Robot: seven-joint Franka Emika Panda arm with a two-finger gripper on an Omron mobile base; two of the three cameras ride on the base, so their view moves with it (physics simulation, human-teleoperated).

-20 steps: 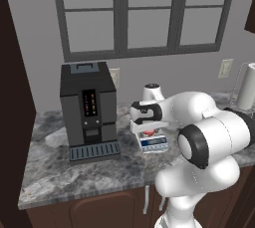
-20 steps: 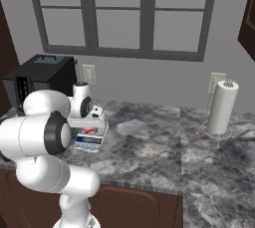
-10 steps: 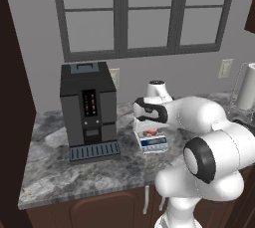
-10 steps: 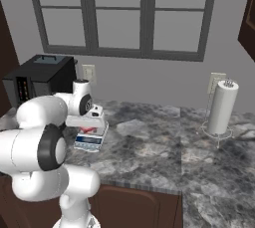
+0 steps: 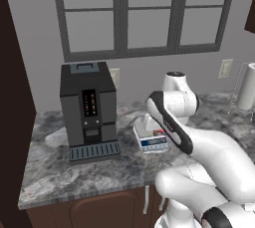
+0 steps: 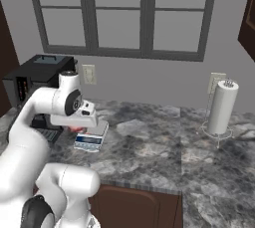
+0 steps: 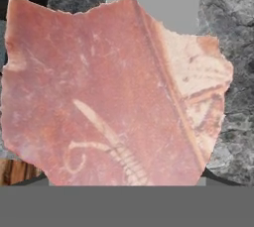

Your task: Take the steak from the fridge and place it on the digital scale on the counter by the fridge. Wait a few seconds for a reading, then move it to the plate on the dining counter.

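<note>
While the steak (image 7: 114, 92) is held above the digital scale (image 5: 151, 141), a coffee machine (image 5: 89, 110) stands beside.

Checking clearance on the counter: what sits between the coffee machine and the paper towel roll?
In the left base view, the digital scale with the steak held above it, under the arm, lies between the coffee machine and the paper towel roll.

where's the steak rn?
The steak sits at the gripper over the digital scale, on the counter just right of the coffee machine.
</note>
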